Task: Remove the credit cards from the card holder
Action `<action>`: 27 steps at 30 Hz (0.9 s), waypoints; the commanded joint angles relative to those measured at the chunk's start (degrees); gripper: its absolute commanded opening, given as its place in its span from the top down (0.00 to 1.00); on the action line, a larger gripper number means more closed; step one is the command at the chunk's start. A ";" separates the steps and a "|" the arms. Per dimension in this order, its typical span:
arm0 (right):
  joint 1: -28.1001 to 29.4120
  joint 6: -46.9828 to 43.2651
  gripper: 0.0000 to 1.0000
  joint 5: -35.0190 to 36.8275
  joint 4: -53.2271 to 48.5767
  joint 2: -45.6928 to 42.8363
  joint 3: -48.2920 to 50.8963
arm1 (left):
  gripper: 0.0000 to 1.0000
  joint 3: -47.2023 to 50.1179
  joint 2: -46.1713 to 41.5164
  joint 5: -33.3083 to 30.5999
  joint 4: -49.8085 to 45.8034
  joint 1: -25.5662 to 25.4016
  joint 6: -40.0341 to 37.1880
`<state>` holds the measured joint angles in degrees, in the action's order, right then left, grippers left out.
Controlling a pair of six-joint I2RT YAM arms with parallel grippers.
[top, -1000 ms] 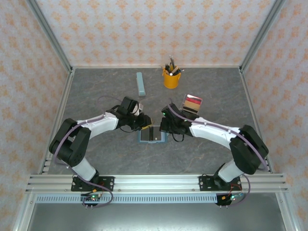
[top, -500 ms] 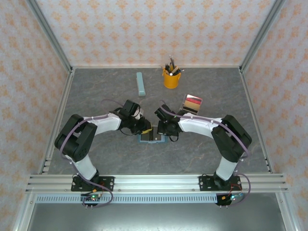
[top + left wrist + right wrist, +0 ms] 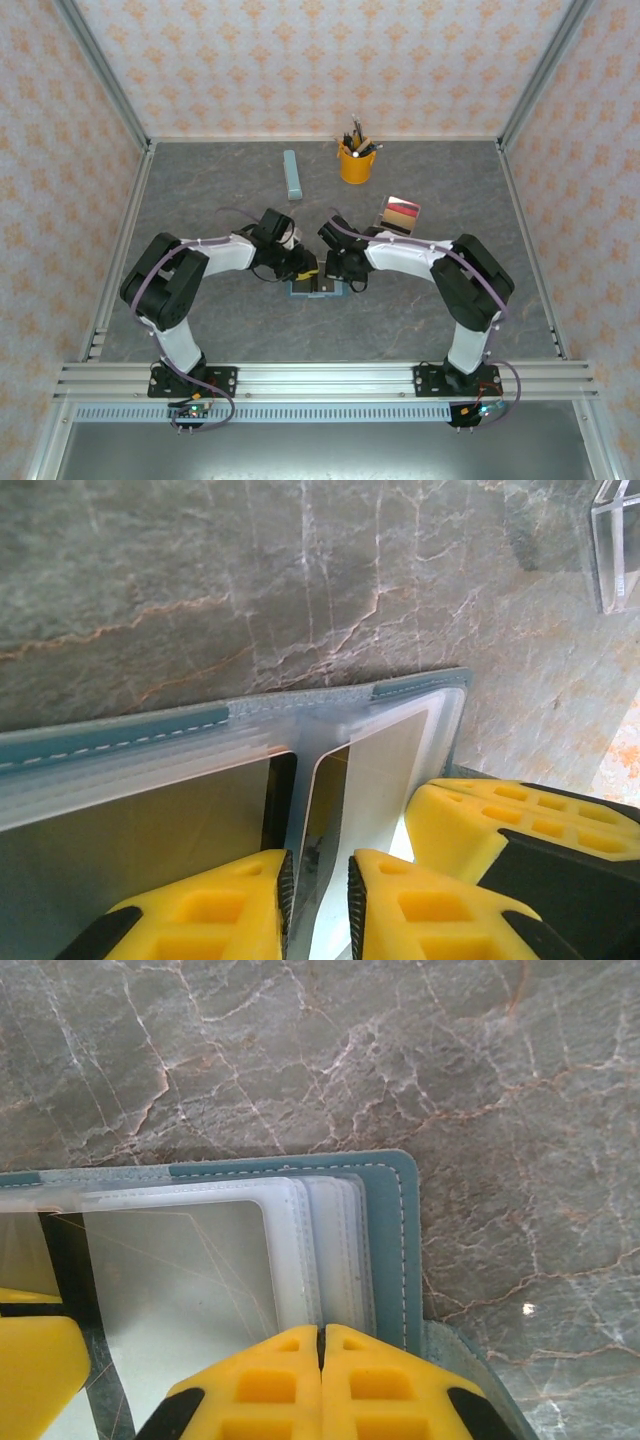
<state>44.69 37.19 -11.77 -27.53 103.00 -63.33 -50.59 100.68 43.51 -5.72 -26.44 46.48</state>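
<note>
The teal card holder lies open on the grey table between both grippers. My left gripper hovers at its left half, jaws slightly open on either side of a thin tan card that stands up in a clear sleeve; neither pad clamps it. My right gripper is shut, tips pressing on the clear sleeves by the holder's teal right border; its yellow finger appears in the left wrist view. A stack of credit cards, tan, red and dark, lies on the table to the right.
A yellow pen cup stands at the back centre. A long pale blue-grey bar lies to its left. Metal frame posts and patterned walls close in the table on three sides.
Both arms have folded in tighter over the holder, the right elbow swinging left. The grippers stay at the holder and their jaws look unchanged.
</note>
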 commanded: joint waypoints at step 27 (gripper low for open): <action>-0.77 0.78 0.95 0.87 -4.41 3.43 -0.05 | 0.92 0.69 0.30 6.13 4.13 1.74 -5.43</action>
<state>44.42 37.43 -12.03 -28.08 103.46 -63.81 -50.46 101.45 47.86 -3.99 -25.10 42.06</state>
